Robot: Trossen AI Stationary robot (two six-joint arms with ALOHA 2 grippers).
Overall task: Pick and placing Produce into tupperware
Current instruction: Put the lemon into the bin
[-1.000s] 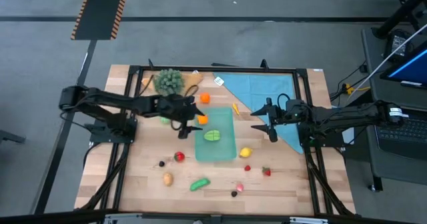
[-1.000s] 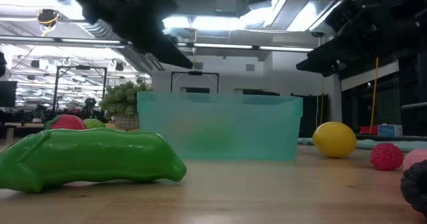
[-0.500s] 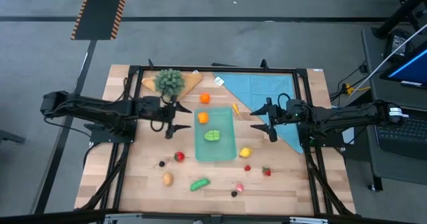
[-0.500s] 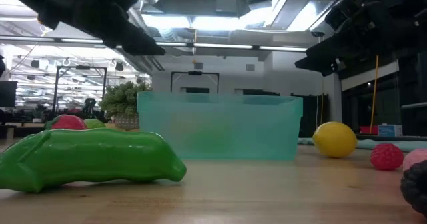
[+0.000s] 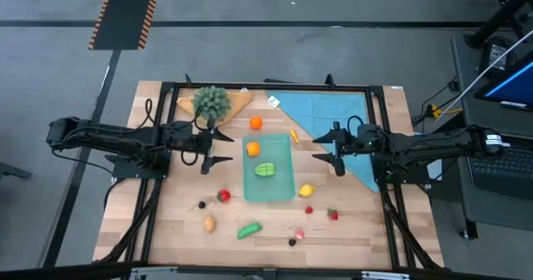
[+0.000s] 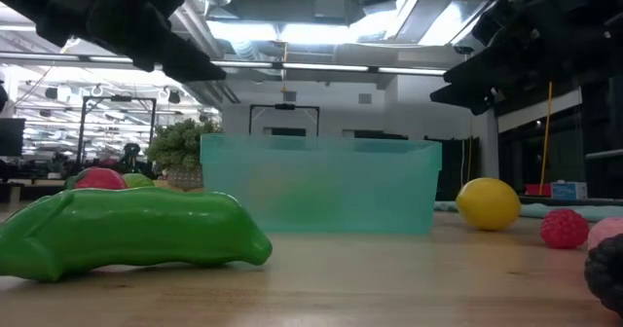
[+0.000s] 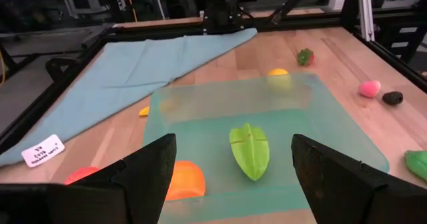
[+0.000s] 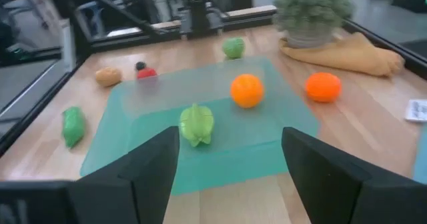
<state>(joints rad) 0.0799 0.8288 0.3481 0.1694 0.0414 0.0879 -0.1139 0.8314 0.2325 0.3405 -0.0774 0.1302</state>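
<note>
Two pieces of produce, an orange (image 5: 252,148) and a green fruit (image 5: 265,170), lie inside the container (image 5: 283,188). It sits between both grippers. The left gripper (image 5: 218,147) and right gripper (image 5: 321,147) face it, fingers spread wide, empty, clear of its rim.

Grey floor (image 5: 275,51) all around the wooden table (image 5: 166,222), marked with long dark seams. Up past the table's far left corner lies a dark mat (image 5: 125,13) edged in orange and black hazard stripes. Off to the right, a lit blue screen (image 5: 512,87) sits on a desk with cables trailing beside it. Look level across and bright ceiling lights (image 6: 321,30) glare between exposed ducts (image 6: 146,40) and beams.
</note>
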